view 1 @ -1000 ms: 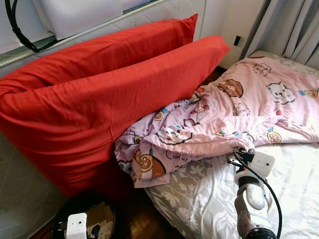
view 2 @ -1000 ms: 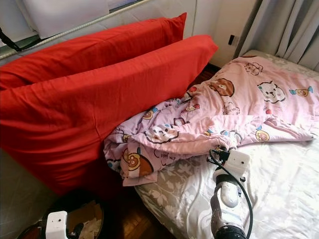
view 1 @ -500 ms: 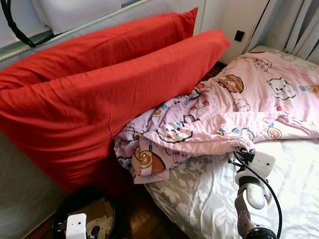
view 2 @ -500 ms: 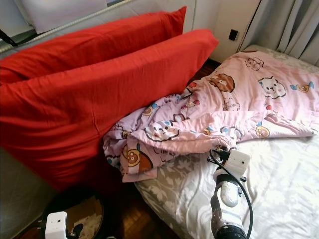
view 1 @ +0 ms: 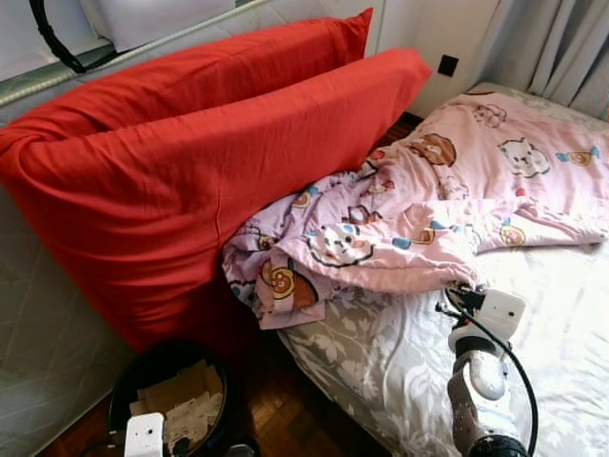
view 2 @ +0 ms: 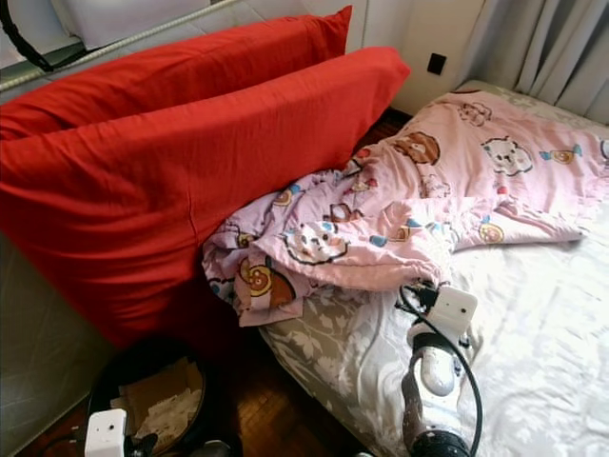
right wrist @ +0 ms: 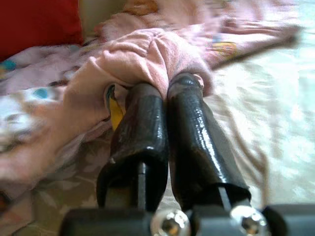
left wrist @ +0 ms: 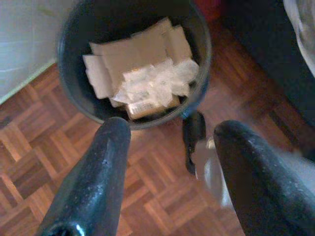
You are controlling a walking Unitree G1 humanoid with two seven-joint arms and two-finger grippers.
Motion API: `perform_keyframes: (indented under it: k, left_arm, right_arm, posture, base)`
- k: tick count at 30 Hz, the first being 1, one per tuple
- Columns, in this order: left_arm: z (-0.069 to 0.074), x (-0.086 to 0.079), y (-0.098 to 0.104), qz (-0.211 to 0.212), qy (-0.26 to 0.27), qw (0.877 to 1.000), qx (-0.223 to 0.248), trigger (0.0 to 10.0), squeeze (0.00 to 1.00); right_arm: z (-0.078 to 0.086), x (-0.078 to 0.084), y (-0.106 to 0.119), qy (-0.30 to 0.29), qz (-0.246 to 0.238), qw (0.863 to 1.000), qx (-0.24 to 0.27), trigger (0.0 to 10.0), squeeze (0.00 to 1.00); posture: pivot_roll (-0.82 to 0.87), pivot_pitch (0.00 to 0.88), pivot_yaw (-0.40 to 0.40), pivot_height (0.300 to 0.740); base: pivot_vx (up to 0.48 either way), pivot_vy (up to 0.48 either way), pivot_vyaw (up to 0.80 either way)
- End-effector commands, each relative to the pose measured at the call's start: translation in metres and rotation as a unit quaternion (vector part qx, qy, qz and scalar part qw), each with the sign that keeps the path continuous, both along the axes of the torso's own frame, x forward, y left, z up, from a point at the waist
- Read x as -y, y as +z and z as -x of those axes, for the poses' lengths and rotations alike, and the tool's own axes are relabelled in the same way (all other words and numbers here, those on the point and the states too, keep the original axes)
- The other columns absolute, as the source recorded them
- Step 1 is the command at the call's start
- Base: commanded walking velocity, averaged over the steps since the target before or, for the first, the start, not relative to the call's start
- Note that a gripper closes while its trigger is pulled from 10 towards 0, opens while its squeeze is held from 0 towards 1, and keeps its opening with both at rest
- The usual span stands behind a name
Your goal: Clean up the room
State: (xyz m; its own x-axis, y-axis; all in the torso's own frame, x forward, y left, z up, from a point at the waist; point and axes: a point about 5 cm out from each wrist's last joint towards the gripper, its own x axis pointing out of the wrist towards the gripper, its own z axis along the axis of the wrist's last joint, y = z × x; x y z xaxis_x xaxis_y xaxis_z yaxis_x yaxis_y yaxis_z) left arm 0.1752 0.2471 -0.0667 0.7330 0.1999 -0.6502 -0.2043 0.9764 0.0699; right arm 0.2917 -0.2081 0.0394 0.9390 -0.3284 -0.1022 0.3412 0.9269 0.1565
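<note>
Right wrist view: right claw (right wrist: 165,98) pinching pink blanket (right wrist: 147,54) edge.

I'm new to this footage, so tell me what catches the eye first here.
A big folded red fabric cushion leans against the wall at the bed's left side. A crumpled pink cartoon-print quilt sprawls across the grey floral bedsheet, its edge pinched in the shut right gripper. Below the cushion, a black round bin of cardboard and paper scraps sits on the parquet floor, under the open left gripper.
</note>
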Motion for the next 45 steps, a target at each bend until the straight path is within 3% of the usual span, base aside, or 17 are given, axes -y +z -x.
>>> perform_keyframes:
  k: [1,24,36,45]
  left_arm:
    - [0.016,0.001,-0.008,0.006,0.008,1.000,-0.025,10.0,0.00]
    - [0.015,0.003,-0.008,0.008,0.007,1.000,-0.022,10.0,0.00]
    - [0.016,0.003,-0.009,0.008,0.007,1.000,-0.024,10.0,0.00]
    - [0.017,0.002,-0.009,0.008,0.008,1.000,-0.025,10.0,0.00]
  right_arm:
    - [-0.004,-0.001,0.006,0.003,0.003,1.000,0.013,10.0,0.00]
    - [-0.004,0.001,0.006,0.001,0.007,1.000,0.012,10.0,0.00]
    - [-0.003,-0.014,0.005,0.052,0.016,0.998,0.015,10.0,0.00]
    - [0.000,-0.017,0.004,0.060,0.017,0.998,0.016,10.0,0.00]
  posture:
    - [0.07,0.162,0.006,0.740]
    - [0.07,0.172,0.003,0.740]
    - [0.07,0.173,0.002,0.740]
    - [0.07,0.174,-0.001,0.740]
  base:
    - [-0.285,0.000,0.00]
    - [-0.300,0.000,0.00]
    - [-0.300,0.000,0.00]
    - [-0.300,0.000,0.00]
